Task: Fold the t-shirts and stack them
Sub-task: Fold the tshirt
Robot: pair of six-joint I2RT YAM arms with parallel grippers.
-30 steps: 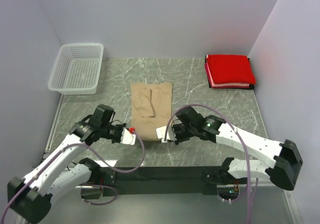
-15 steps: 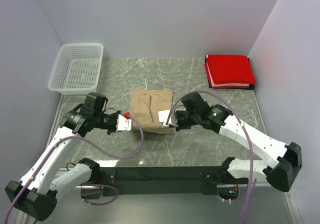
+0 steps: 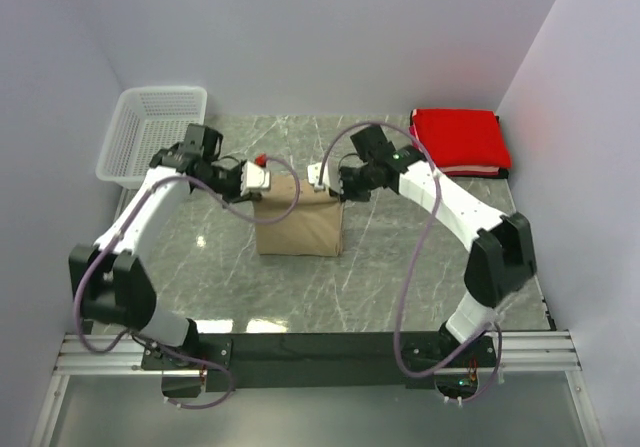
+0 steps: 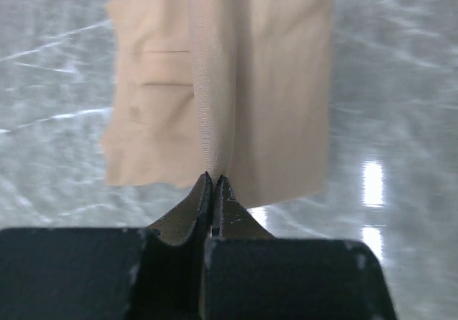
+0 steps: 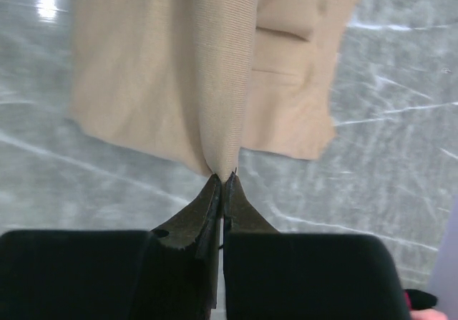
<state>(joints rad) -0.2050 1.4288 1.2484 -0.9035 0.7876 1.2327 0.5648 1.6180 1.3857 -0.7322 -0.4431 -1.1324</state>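
- Both arms have swung away from their bases in the last half second, taking the near edge of the tan t-shirt (image 3: 298,225) up and toward the back of the table (image 3: 420,257). The cloth now covers less of the surface from front to back.
- The left gripper (image 3: 262,177) is pressed fully closed, with a ridge of tan fabric pinched at its tips.
- The right gripper (image 3: 322,176) is clamped the same way on the other end of that raised edge.
- The tan t-shirt hangs from between the two grippers and spreads onto the middle of the table below them.
- Its cloth is plain with a fine ribbed weave, doubled into layers, and seam lines show on the lower layer.
- The red t-shirt (image 3: 458,139) lies folded at the far right, well apart from both grippers.
- A white mesh basket (image 3: 155,135) sits at the far left.
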